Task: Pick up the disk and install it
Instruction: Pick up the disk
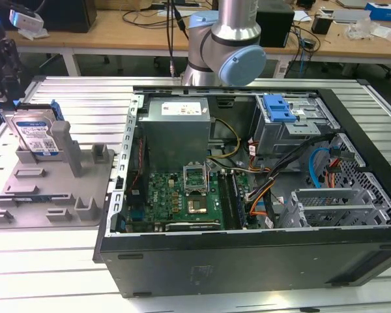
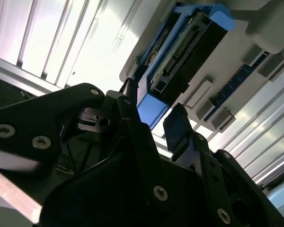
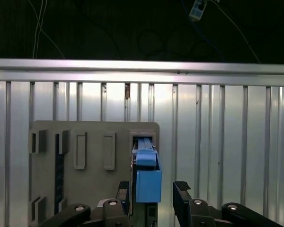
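The disk [image 1: 34, 134] stands on edge in a grey slotted holder [image 1: 58, 189] at the exterior view's left. It is a silver drive with a white-and-blue label and a blue frame. My black gripper [image 1: 5, 90] hovers just above its upper end. In both wrist views the gripper is open, with one finger on each side of the disk's blue frame end [image 3: 147, 177]. One finger [image 3: 124, 195] is close beside the frame and the other finger [image 3: 181, 191] stands apart from it. In the second wrist view the disk [image 2: 182, 52] lies beyond the gripper [image 2: 154, 116].
An open computer case [image 1: 247, 254] lies on the ribbed metal table [image 1: 72, 98], with a motherboard [image 1: 182, 199], a grey power supply [image 1: 176, 127], cables and a drive cage with a blue tab [image 1: 278, 107]. The arm's base [image 1: 221, 39] rises behind the case.
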`<control>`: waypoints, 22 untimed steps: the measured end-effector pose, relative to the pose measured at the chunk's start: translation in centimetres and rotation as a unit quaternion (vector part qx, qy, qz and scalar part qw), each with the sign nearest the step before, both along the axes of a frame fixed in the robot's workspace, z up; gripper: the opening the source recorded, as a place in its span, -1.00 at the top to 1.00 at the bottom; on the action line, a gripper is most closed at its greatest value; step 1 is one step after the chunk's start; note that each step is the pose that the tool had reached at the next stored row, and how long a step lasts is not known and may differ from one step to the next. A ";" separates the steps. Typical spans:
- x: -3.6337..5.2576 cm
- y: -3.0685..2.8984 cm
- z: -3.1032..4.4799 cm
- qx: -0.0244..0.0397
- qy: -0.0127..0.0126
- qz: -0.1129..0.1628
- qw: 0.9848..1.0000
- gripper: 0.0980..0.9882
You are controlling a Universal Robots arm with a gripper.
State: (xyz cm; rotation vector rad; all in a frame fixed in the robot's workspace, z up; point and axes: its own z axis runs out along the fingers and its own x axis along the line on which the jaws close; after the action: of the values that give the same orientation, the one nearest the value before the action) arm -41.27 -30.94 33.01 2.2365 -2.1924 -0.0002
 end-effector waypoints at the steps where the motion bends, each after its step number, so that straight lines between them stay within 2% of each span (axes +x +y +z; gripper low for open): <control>1: -0.01 0.00 -0.10 0.000 0.000 0.000 1.000 0.10; 22: -0.11 -0.16 -1.52 0.000 0.000 0.000 1.000 0.10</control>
State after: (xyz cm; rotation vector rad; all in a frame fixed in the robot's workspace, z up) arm -41.38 -31.09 31.49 2.2370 -2.1930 -0.0011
